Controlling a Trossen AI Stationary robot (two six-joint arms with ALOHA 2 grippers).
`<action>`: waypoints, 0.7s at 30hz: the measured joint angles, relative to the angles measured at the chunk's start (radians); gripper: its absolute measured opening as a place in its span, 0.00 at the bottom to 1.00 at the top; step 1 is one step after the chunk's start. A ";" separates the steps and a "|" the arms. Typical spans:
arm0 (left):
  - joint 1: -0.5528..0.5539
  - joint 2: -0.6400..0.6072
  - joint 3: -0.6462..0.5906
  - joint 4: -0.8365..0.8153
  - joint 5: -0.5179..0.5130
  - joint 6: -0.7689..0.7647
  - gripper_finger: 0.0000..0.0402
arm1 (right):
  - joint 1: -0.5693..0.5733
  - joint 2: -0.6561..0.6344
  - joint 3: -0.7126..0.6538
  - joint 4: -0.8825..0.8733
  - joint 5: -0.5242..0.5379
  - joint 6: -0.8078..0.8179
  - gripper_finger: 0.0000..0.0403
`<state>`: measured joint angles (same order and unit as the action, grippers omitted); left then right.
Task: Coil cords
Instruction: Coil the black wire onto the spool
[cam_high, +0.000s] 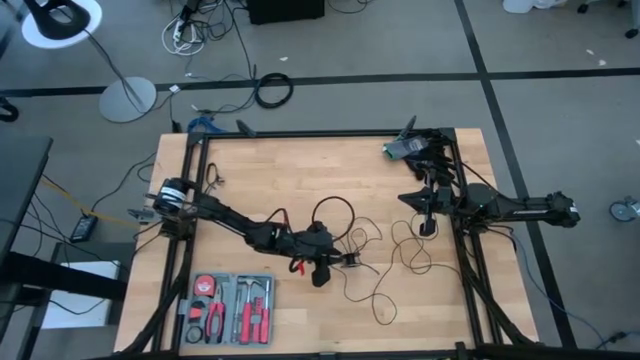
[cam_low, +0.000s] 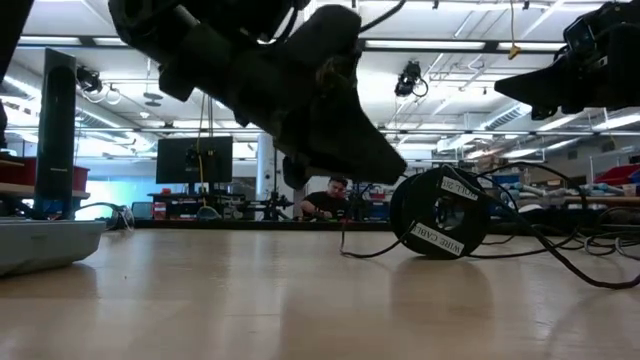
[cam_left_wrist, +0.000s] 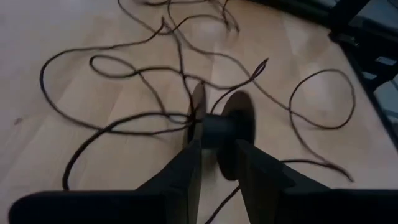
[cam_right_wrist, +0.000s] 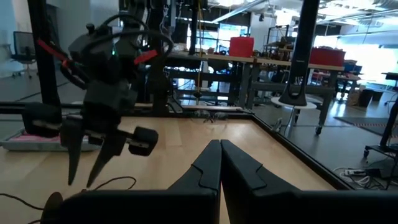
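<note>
1. Near the middle of the light wooden table (cam_high: 300, 160), toward its front edge, the left gripper (cam_high: 322, 262) is low over the boards. Its two dark fingers (cam_left_wrist: 186, 168) are partly open, just short of the hub of a small round black spool (cam_left_wrist: 227, 127) – both flanges are ahead of the fingertips.
2. From this spool the long thin black cord (cam_high: 395, 262) runs out in loose, irregular loops over the wood, mostly to the right of the left gripper.
3. At the right side of the table the right gripper (cam_high: 428, 222) is well above the boards; its fingers (cam_right_wrist: 219, 163) are pressed together and hold nothing.
4. Close to the front left corner lies a grey tray of red-handled hand tools (cam_high: 228, 306).
</note>
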<state>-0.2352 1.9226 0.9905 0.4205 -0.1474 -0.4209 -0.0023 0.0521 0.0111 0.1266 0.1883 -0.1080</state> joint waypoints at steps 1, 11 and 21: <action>0.000 0.005 0.000 0.003 -0.002 0.000 0.25 | 0.000 0.000 0.000 0.002 0.000 0.000 0.02; 0.005 0.031 0.000 0.025 -0.064 0.030 0.25 | 0.000 0.000 0.000 0.006 0.000 0.000 0.02; 0.006 0.082 0.001 0.124 -0.058 0.029 0.20 | 0.000 0.000 0.000 0.007 0.000 0.000 0.02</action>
<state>-0.2295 2.0048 0.9913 0.5446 -0.2054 -0.3916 -0.0021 0.0521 0.0112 0.1341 0.1883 -0.1081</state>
